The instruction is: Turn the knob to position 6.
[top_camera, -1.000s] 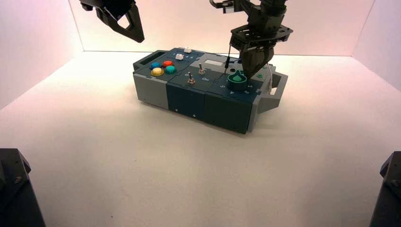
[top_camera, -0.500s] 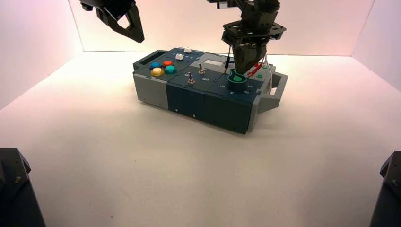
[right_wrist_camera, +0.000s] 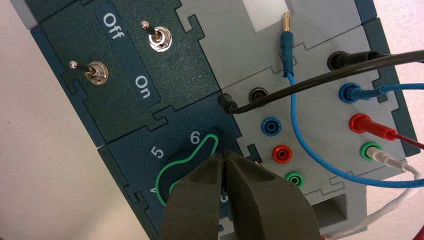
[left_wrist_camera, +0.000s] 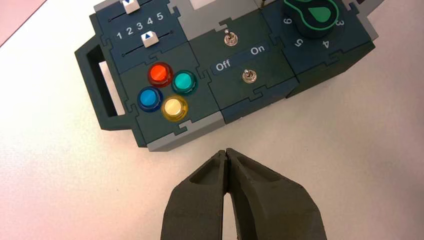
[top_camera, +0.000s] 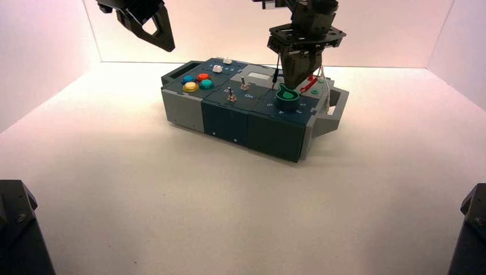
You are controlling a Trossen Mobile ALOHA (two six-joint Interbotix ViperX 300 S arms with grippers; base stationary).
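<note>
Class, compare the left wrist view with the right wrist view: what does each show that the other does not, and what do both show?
Only the left wrist view: the red button, blue button, yellow button, teal button and two white sliders.

Only the right wrist view: the blue socket, red socket and green socket.

Both: the knob and two metal toggle switches.

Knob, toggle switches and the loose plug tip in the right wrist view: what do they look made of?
Knob: probably moulded or printed plastic, dark body with a smooth green outline.
Toggle switches: metal, likely plated, with bright glints on nuts and levers.
Plug tip: brass-like or gold-plated metal, judging by its yellow shine.
</note>
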